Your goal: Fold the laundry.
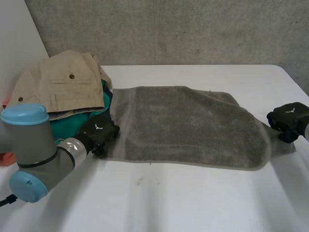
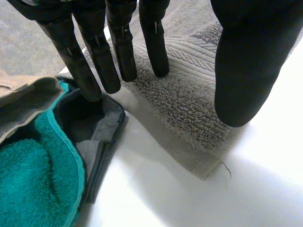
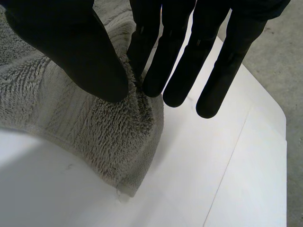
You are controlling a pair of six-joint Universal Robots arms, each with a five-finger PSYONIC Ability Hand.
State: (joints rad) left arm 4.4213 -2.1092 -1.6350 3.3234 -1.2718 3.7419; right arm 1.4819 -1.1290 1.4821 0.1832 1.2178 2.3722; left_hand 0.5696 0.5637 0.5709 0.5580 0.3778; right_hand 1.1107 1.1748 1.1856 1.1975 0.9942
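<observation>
A grey towel (image 1: 183, 125) lies spread flat across the middle of the white table (image 1: 193, 203). My left hand (image 1: 99, 131) rests at its near-left corner. In the left wrist view that hand (image 2: 118, 42) is open: straight fingers stand over the towel's (image 2: 189, 94) corner, the thumb is apart, and nothing is gripped. My right hand (image 1: 288, 118) is at the towel's right end. In the right wrist view this hand (image 3: 71, 47) pinches a raised fold of the towel's (image 3: 94, 127) corner edge between thumb and fingers.
A pile of laundry sits at the table's back left: beige trousers (image 1: 58, 82) on top, a teal towel (image 1: 72, 123) below and a dark grey cloth (image 2: 94, 127) beside my left fingertips. The table's right edge (image 3: 265, 113) runs just past my right hand.
</observation>
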